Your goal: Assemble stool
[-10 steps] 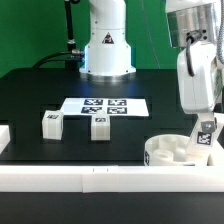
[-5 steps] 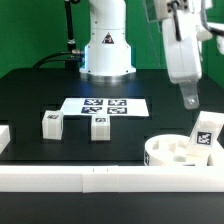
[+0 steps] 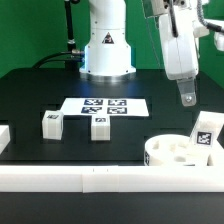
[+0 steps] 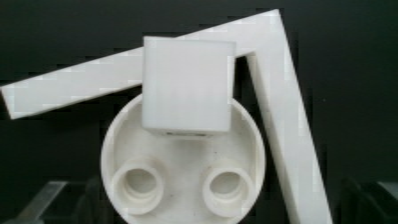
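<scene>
White smooth plastic seat disc (image 3: pixel 170 153), soft satin sheen, hole rims rounded and clean. Tilted leg (image 3: pixel 207 133) at disc's 2 o'clock: same white plastic, faces matt; black-and-white tag on it flat, matt, paper-like. Two loose legs (image 3: pixel 99 126) (image 3: pixel 52 123) at 6 and 8 o'clock of marker board (image 3: pixel 105 105): same matt white plastic. Marker board thin, white, matt print. Black table (image 3: pixel 30 100) matt, smooth. White border bars (image 3: pixel 80 178) smooth, faint gloss. Robot base (image 3: pixel 106 50) at board's 12 o'clock: glossy white shell. White gripper (image 3: pixel 186 97) casing smooth, fingers duller grey.
</scene>
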`<state>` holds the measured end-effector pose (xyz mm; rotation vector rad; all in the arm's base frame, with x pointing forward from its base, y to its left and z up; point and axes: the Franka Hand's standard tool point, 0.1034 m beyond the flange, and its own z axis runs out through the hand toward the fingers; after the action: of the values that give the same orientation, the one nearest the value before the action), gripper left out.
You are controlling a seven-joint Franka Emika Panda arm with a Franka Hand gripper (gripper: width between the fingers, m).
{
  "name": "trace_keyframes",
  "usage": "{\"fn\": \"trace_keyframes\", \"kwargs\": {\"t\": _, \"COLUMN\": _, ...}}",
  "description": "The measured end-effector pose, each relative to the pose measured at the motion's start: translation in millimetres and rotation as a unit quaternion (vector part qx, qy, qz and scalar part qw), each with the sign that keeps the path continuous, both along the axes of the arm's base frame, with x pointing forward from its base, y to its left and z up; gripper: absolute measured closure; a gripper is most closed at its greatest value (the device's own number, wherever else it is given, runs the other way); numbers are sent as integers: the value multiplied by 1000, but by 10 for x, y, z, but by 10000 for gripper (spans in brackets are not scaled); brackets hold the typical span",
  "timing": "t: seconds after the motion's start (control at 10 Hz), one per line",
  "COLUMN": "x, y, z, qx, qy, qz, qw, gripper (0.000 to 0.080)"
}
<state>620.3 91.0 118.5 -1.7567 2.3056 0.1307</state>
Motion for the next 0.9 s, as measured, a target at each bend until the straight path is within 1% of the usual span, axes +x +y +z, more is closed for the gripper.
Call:
{"fn": "trace_keyframes", "kwargs": {"t": 0.2, "x": -102, "y": -295, "z": -81, "qx": -21, "qy": -7, "qz": 68, "qw": 997, "gripper": 150}}
{"fn": "trace_keyframes", "kwargs": {"t": 0.3, "x": -163, "y": -502, "z": -132, "qx": -33, "qy": -7, "qz": 101, "qw": 994, "gripper": 150}}
{"fn": "trace_keyframes", "kwargs": {"t": 0.4, "x": -181, "y": -693, "z": -156, "qx": -42, "qy": -8, "qz": 119, "qw": 992, "gripper": 150}}
{"fn": "trace_keyframes", "kwargs": {"t": 0.5, "x": -184, "y": -743, "z": -171, "qx": -45, "qy": -7, "qz": 117, "qw": 992, "gripper": 150}}
{"fn": "trace_keyframes", "kwargs": {"t": 0.7, "x": -186, "y": -731, "z": -176, "qx": -48, "qy": -12, "qz": 143, "qw": 988, "gripper": 150}}
{"fn": "trace_keyframes", "kwargs": {"t": 0.8, "x": -191, "y": -718, "z": -190, "qx": -53, "qy": -10, "qz": 168, "qw": 984, "gripper": 150}}
{"fn": "trace_keyframes", "kwargs": {"t": 0.9, "x": -177, "y": -685, "z": -222, "qx": -71, "qy": -8, "qz": 259, "qw": 963, "gripper": 150}}
